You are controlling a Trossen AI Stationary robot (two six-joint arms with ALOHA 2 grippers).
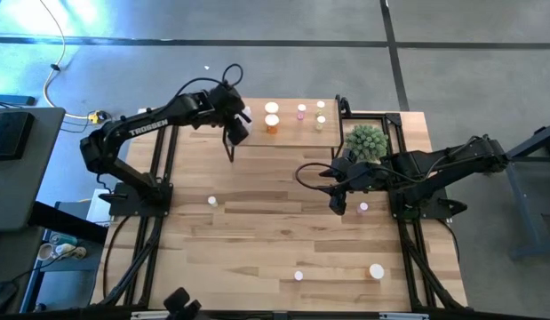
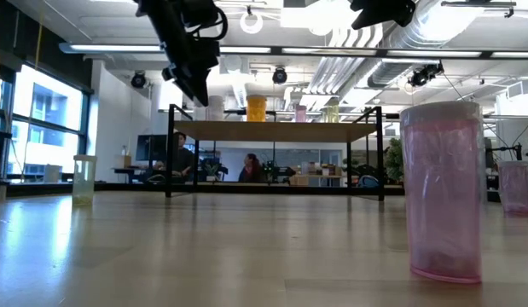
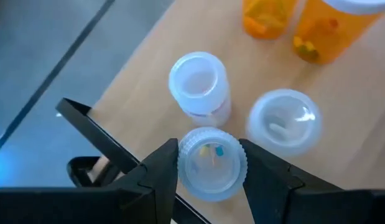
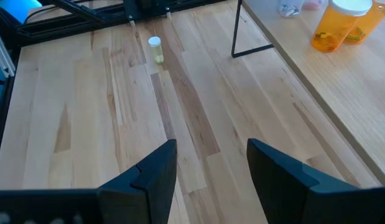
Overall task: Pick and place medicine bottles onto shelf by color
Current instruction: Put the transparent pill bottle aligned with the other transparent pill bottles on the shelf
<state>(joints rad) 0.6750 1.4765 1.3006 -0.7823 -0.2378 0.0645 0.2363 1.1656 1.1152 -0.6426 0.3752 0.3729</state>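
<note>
— Two clear, white-capped plastic bottles (image 3: 199, 84) already stood on the small light-wood shelf on black metal legs (image 3: 145, 65), near its corner, with orange bottles (image 3: 332, 28) farther along. Which step was that?

— The placing, by the look of it. The left gripper (image 3: 209, 168) hung over that corner with a third clear bottle (image 3: 212, 163) pinched by the cap between its dark fingers (image 3: 161, 171), jaws about half closed. Whether its base rested on the board was hard to tell.

— And next?

— Probably a release and a straight lift, so the neighbours weren't knocked.

— The other arm?

— The right gripper (image 1: 338, 203) hovered above the large wooden tabletop (image 4: 117, 112), jaws apart and empty, near a pink bottle (image 1: 363, 207).
</note>
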